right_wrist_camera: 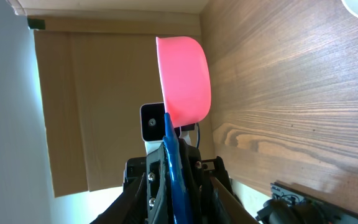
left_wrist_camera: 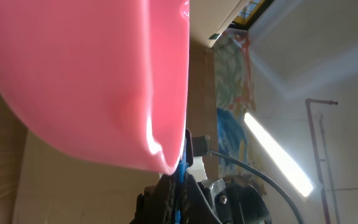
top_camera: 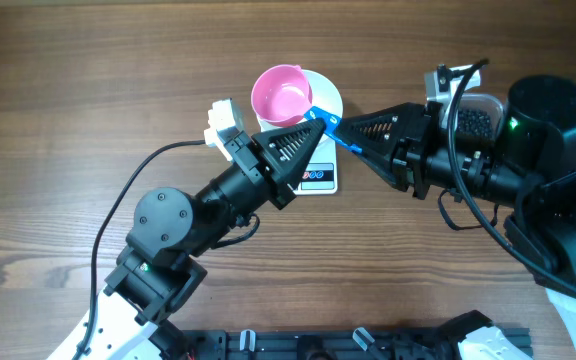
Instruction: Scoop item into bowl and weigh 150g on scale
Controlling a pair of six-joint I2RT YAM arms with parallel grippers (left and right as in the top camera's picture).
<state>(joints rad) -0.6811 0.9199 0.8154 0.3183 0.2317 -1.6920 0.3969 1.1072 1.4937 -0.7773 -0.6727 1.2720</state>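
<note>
A pink scoop (top_camera: 282, 95) with a blue handle (top_camera: 326, 122) hangs over the white bowl (top_camera: 328, 95), which stands on the white scale (top_camera: 319, 180). My left gripper (top_camera: 311, 124) reaches in from the lower left and is shut on the handle. From the right, my right gripper (top_camera: 338, 129) has the same handle between its part-open jaws, not yet gripped. The scoop's inside shows only pink. In the left wrist view the scoop (left_wrist_camera: 92, 81) fills the frame above the left gripper (left_wrist_camera: 182, 177). The right wrist view shows the scoop (right_wrist_camera: 185, 78) edge-on above the right gripper (right_wrist_camera: 173, 150). The black item (top_camera: 474, 121) lies behind the right arm.
A clear tub (top_camera: 490, 102) holding the black pellets stands at the right, mostly covered by the right arm. Wooden table (top_camera: 88, 80) stretches to the left and back. A black rail (top_camera: 318, 345) runs along the front edge.
</note>
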